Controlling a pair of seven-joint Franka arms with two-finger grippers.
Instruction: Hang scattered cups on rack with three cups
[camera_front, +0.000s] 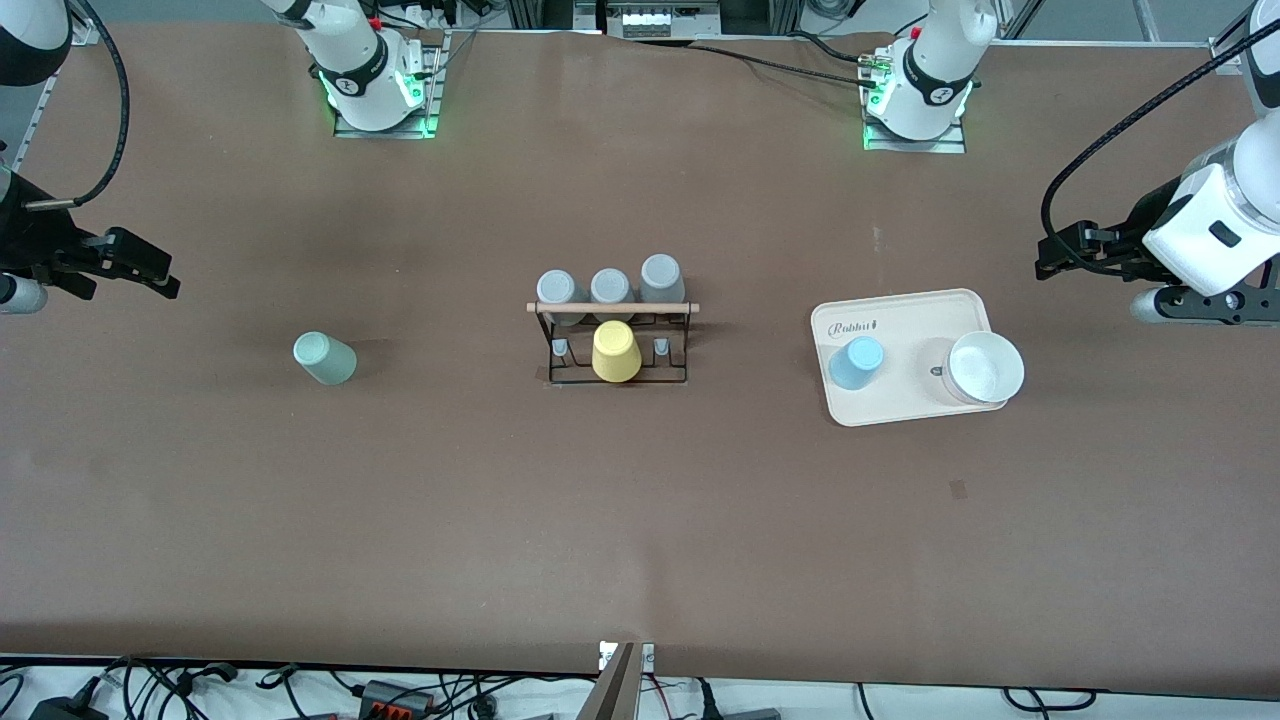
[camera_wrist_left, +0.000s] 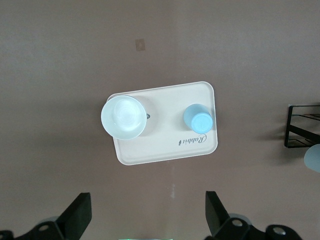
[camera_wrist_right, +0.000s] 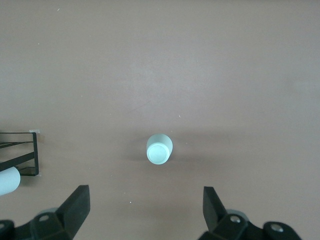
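Note:
The black wire rack (camera_front: 615, 345) with a wooden rod stands mid-table; three grey cups (camera_front: 611, 287) hang on it and a yellow cup (camera_front: 616, 351) sits on its nearer pegs. The sage green cup (camera_front: 324, 358) stands upside down toward the right arm's end and shows in the right wrist view (camera_wrist_right: 159, 149). The light blue cup (camera_front: 857, 362) stands upside down on the cream tray (camera_front: 900, 400) and shows in the left wrist view (camera_wrist_left: 198, 118). My left gripper (camera_front: 1070, 255) is open, high beside the tray. My right gripper (camera_front: 135, 268) is open, high beside the green cup.
A white bowl (camera_front: 985, 367) sits on the tray beside the blue cup. The rack's corner shows in the left wrist view (camera_wrist_left: 302, 127) and the right wrist view (camera_wrist_right: 20, 152). Bare brown table lies nearer the front camera.

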